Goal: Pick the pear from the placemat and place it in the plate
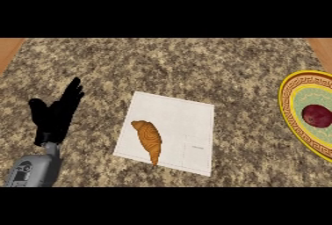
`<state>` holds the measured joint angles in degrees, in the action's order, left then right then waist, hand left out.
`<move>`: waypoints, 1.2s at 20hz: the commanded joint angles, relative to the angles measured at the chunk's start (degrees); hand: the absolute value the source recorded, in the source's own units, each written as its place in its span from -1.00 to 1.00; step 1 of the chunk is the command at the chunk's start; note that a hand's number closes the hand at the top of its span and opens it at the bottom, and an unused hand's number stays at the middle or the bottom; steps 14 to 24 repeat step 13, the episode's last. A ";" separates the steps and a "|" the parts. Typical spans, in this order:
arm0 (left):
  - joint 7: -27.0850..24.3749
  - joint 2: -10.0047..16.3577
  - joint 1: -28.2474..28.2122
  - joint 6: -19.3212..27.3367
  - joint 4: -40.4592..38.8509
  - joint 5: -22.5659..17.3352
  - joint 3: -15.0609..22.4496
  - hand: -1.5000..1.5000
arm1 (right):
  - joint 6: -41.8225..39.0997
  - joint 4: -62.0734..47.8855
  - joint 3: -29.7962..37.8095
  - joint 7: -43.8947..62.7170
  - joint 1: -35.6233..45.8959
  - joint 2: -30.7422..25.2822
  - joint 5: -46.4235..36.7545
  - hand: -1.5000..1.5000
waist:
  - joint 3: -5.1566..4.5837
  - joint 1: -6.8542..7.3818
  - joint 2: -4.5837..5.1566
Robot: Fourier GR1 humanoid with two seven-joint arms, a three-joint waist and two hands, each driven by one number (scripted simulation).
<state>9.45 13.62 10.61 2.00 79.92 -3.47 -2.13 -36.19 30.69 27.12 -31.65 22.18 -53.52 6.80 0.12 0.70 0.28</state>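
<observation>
The table [194,66] is speckled brown, the placemat [188,116] white, its croissant [149,139] golden-brown. The plate [286,99] has a yellow rim with a dark key pattern and holds a dark red fruit [316,115].

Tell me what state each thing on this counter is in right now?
left hand: open, fingers straight, resting, holding nothing.
croissant: lying on the placemat.
placemat: flat on the counter.
dark red fruit: sitting in the plate.
plate: holds the fruit, partly out of view.
</observation>
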 commanded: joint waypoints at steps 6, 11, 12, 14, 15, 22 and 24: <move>1.78 1.02 2.73 -1.33 -1.87 -1.61 -2.37 0.00 | -6.25 -7.90 -0.99 -11.28 -0.33 -3.61 -2.39 -1.00 | 0.14 0.45 0.23; 1.18 -0.06 1.12 -0.63 0.66 -0.52 -1.14 0.00 | -4.16 -9.39 -2.82 -15.11 -2.61 -4.05 -4.79 -1.00 | 0.20 0.56 0.13; -3.66 -0.89 -0.67 -1.64 -2.86 -0.39 -1.05 0.00 | -3.83 -9.01 -3.26 -15.41 -1.88 -4.23 -5.12 -1.00 | 0.19 0.62 0.33; -1.95 -1.84 -0.99 0.22 -0.24 1.45 0.68 0.00 | -3.58 -9.57 -3.40 -15.80 -2.29 -4.07 -5.23 -1.00 | 0.20 0.59 0.17; -1.95 -1.84 -0.99 0.22 -0.24 1.45 0.68 0.00 | -3.58 -9.57 -3.40 -15.80 -2.29 -4.07 -5.23 -1.00 | 0.20 0.59 0.17; -1.95 -1.84 -0.99 0.22 -0.24 1.45 0.68 0.00 | -3.58 -9.57 -3.40 -15.80 -2.29 -4.07 -5.23 -1.00 | 0.20 0.59 0.17; -1.95 -1.84 -0.99 0.22 -0.24 1.45 0.68 0.00 | -3.58 -9.57 -3.40 -15.80 -2.29 -4.07 -5.23 -1.00 | 0.20 0.59 0.17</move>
